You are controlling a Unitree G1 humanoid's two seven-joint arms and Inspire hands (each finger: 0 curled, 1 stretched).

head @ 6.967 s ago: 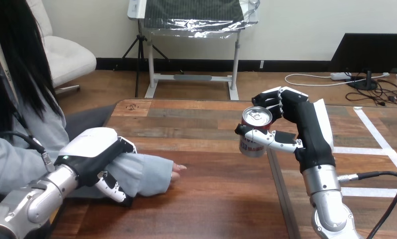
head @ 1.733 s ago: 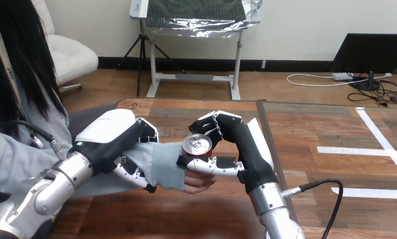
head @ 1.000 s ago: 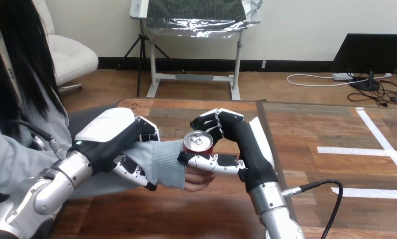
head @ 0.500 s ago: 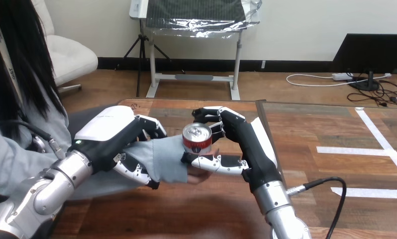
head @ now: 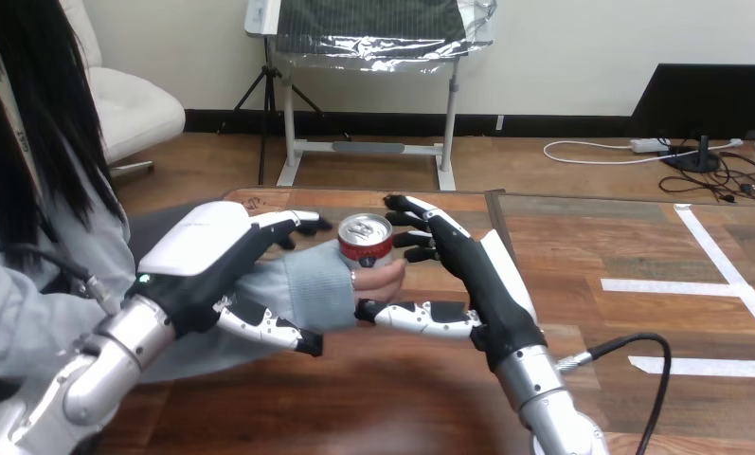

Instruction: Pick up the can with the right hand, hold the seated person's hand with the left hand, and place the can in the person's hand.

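Right hand (head: pixel 482 275) is opening up since half a second ago: the fingers that were wrapping the can (head: pixel 366 237) are now sticking out straight and spread, just right of the can. Whether the fingertips are still brushing it is hard to tell. Its thumb is stretching leftward under the person's hand (head: pixel 381 281), touching it or very nearly. Can is sitting upright in the person's hand, up off the desk (head: pixel 402 398), with the person's fingers curling round its lower front. Left hand (head: pixel 207 251) is loosening too. Its fingers were bending over the grey sleeve (head: pixel 312 289) earlier and are now reaching nearly straight across the top of the sleeve toward the can, tips ending just left of it. Its thumb is pointing along beneath the sleeve, so this hand is bracketing the wrist above and below, not clamping it. Left arm is coming in from the lower left, right arm from the bottom edge at the right. Person is sitting at the view's left, forearm reaching across the desk between the two hands.
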